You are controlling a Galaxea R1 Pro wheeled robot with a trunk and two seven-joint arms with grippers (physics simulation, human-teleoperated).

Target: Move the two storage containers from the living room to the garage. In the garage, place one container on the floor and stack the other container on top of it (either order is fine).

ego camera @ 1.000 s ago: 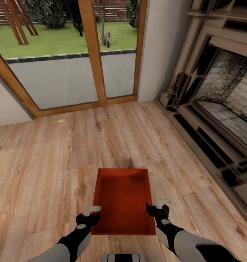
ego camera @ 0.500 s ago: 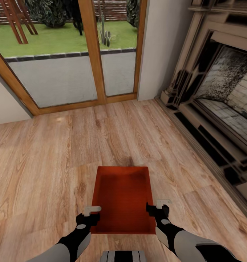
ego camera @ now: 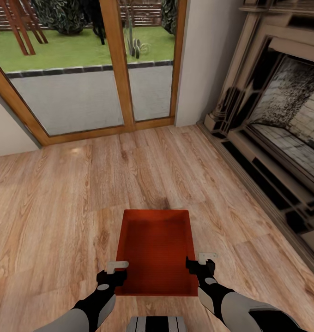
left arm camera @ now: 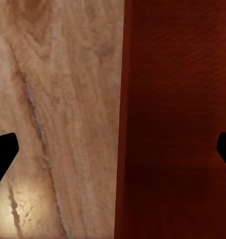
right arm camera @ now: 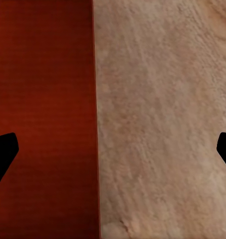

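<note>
Low in the frame, your left gripper (ego camera: 111, 272) and right gripper (ego camera: 197, 266) straddle the red-orange open-top rectangular box (ego camera: 156, 251) on light wood planks (ego camera: 60, 198), jaws spread wide; centre each wall before closing; glass doors (ego camera: 83, 69) lie beyond.

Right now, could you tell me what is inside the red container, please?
Nothing that I can see: the container shows only its bare red bottom and inner walls. The left tool and right tool sit at its side walls, hiding small parts of the rim.
</note>
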